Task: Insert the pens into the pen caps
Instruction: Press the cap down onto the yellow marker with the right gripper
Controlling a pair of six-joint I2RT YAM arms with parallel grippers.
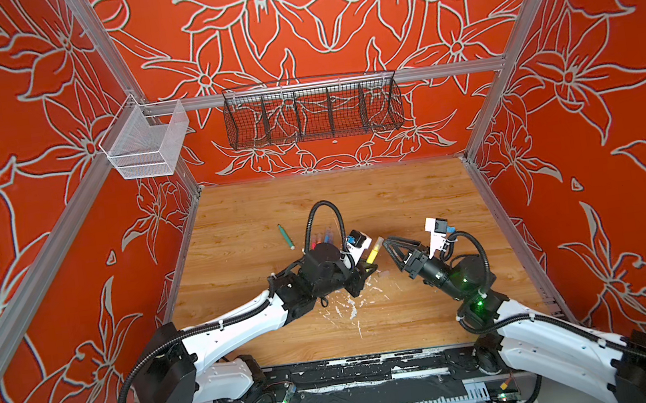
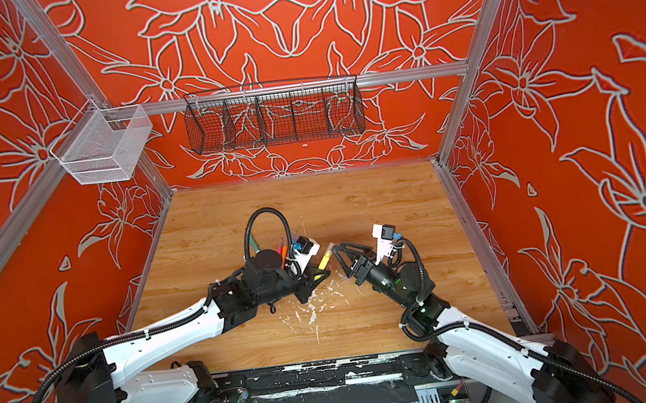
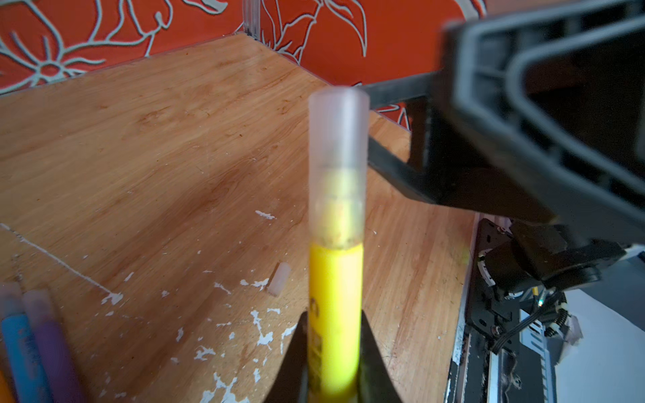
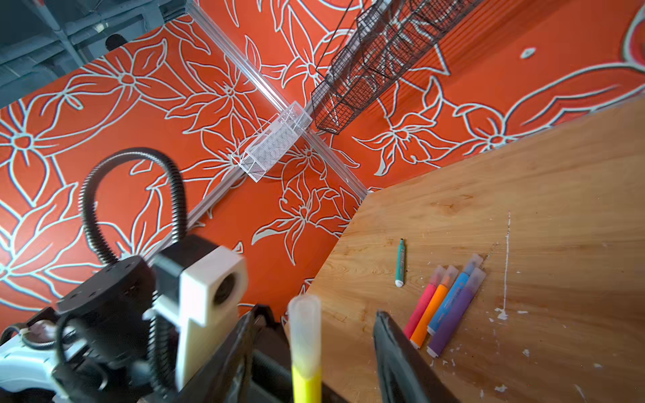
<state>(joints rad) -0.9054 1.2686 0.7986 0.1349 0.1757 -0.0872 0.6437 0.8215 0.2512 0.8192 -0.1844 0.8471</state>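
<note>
While the left gripper (image 3: 334, 324) has its fingers (image 3: 293, 366) clenched on the barrel of the yellow pen (image 3: 335, 286), the pen is held clear of the bench (image 1: 353, 190) with a translucent cap (image 3: 338, 157) over its tip. The right gripper (image 4: 318, 312) is released. Its fingers (image 4: 394, 349) stand on either side of that cap, apart from it.

Hazards, as judged from this position:

1. The right fingers are close to the fitted cap. A skewed withdrawal could catch it, levering the pen in the left grasp or drawing the cap off. The cap rim appears to meet the yellow barrel, but blur prevents confirming full seating.
2. The loose cap (image 3: 279, 284) lies on its side among white paint flecks (image 3: 261, 335) of similar tone. It could be confused with them. Being small and round, it may also roll or skid away from closing fingers.
3. Four capped pens lie side by side. Setting the yellow pen down next to them could knock the row apart.

Count:

- Pens: six. One yellow, held. The pink pen (image 4: 422, 307), orange pen (image 4: 432, 310), blue pen (image 4: 450, 303) and purple pen (image 4: 455, 317) lie in a row on the bench. The green pen (image 4: 400, 261) lies alone near them.
- Caps: six. Five are fitted and one is loose.
- Pens that appear uncapped: one, the green.
</note>
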